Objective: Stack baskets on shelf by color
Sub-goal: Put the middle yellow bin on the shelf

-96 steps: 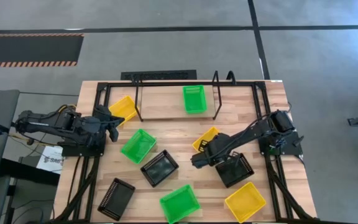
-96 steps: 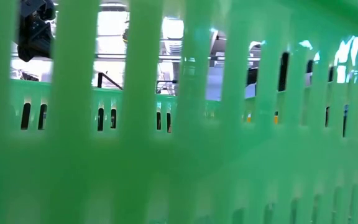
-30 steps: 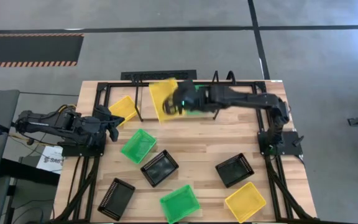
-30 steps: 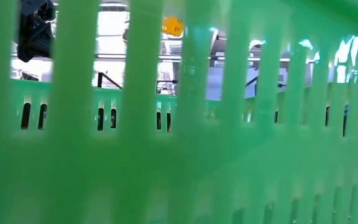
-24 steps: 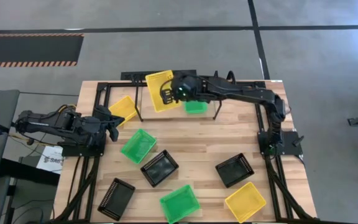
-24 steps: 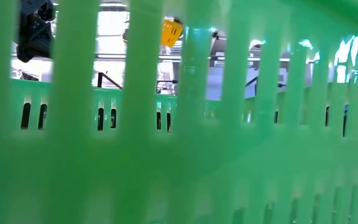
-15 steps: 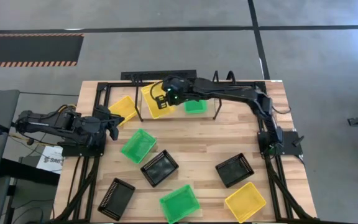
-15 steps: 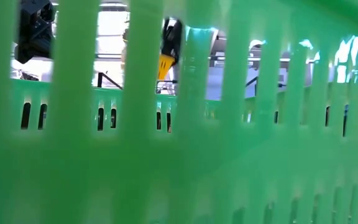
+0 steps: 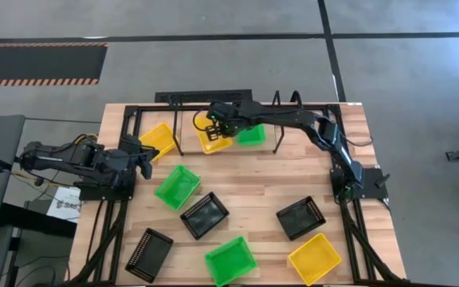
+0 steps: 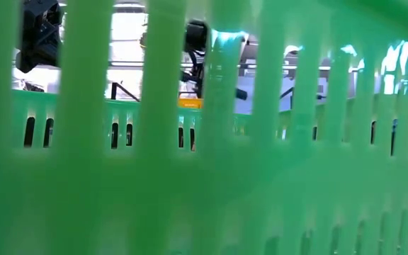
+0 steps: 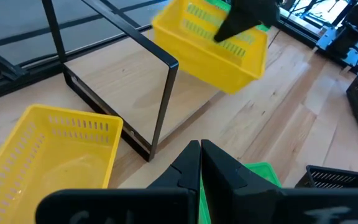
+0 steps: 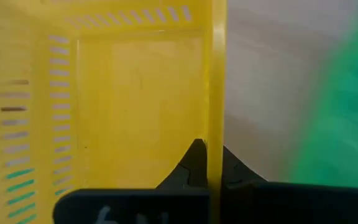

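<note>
We see a yellow basket (image 9: pixel 212 140) over the shelf (image 9: pixel 188 142) board, left of a green basket (image 9: pixel 251 135). The right gripper (image 9: pixel 210 122) pinches its rim, fingers closed. The left gripper (image 9: pixel 147 156) waits closed by the table's left edge.

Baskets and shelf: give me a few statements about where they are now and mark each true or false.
1. The right gripper grips the rim of a yellow basket over the shelf. True.
2. A green basket sits on the shelf board. True.
3. The left gripper holds a black basket. False: it is shut on nothing, beside the table's left edge.
4. All three black baskets are on the shelf. False: they lie on the table in front of it.
</note>
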Robot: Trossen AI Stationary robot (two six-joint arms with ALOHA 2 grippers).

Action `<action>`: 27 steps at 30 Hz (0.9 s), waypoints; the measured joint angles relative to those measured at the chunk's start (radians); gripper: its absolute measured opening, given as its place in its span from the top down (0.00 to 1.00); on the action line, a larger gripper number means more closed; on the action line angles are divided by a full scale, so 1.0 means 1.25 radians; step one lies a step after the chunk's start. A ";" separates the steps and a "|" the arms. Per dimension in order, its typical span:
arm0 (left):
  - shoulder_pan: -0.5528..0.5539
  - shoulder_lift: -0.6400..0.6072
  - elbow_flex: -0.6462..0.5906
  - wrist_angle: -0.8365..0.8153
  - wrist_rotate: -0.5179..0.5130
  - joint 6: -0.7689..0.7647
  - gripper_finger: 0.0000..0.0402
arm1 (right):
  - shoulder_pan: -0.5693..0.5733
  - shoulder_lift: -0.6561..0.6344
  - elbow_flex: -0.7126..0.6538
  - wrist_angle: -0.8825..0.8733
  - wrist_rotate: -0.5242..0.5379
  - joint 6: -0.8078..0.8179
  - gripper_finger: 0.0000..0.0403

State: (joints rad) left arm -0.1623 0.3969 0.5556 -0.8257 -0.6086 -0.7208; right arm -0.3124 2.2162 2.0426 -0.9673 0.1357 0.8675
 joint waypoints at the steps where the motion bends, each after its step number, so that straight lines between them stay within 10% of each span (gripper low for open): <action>1: 0.000 0.000 0.000 0.000 0.000 0.000 1.00 | 0.000 0.001 0.000 -0.003 0.002 0.006 1.00; 27: 0.000 0.000 0.000 0.000 0.001 0.004 1.00 | -0.027 0.011 0.001 -0.113 0.061 0.054 1.00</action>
State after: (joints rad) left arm -0.1623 0.3969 0.5557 -0.8261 -0.6079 -0.7158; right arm -0.3464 2.2303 2.0441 -1.1088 0.2114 0.9348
